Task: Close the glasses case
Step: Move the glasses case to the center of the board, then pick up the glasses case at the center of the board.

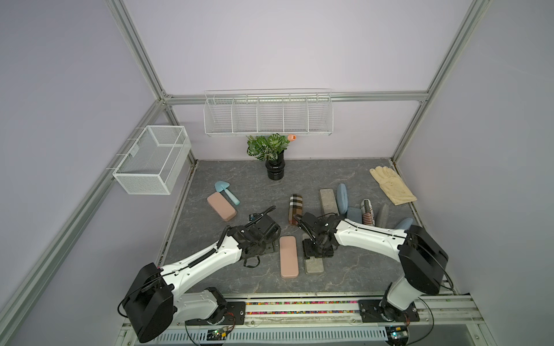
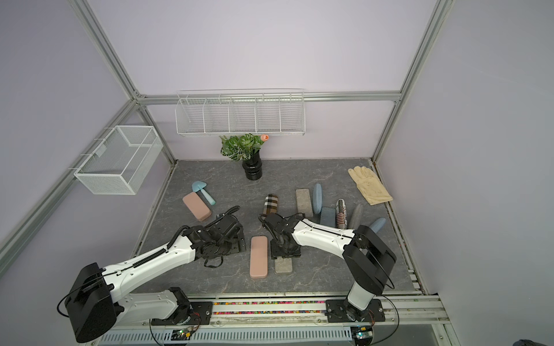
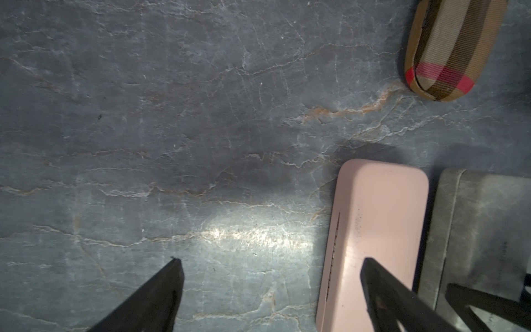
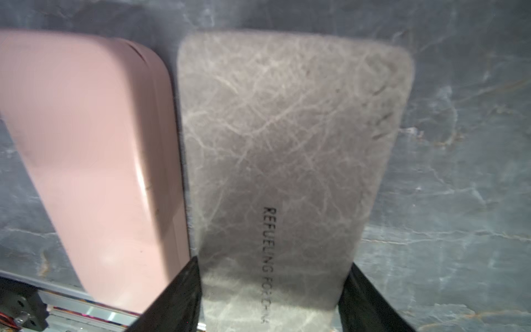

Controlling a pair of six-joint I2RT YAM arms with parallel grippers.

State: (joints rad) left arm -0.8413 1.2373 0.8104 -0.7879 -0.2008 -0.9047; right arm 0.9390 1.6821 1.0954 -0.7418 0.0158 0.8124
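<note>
A: How is the right gripper (image 4: pixel 273 261) logged?

B: As pinched on the grey case (image 4: pixel 287 129). In the right wrist view one finger (image 4: pixel 184 287) is seen against each long edge, so the case is clamped across its width.

A: Where is that case placed?

B: It is laid flat on the table (image 3: pixel 143 115), straight under the right gripper and between its fingers. In both top views one end is seen sticking out past the fingertips, toward the arm bases.

A: And the left gripper (image 3: pixel 271 260)?

B: It is spread wide and nothing is held. It is hung low over bare table. The pink case (image 3: pixel 373 215) is seen under one fingertip, but contact cannot be told. The pink case is set just beside the grey one, long sides parallel. Whether they touch cannot be told.

A: How is progress marked?

B: Mostly done, it is judged. The grey lid is seen lying flat, with printed lettering on top and no gap showing. Whether it is snapped fully shut cannot be told. On the pink case only a thin seam is seen, so it is judged closed. The plaid case (image 3: pixel 454 49), ahead of the left gripper and well apart, is also judged shut.

A: What is left?

B: Probably a last squeeze or press on the grey lid if it is not seated. After that a release and a pull-back are expected, though nothing is confirmed.
</note>
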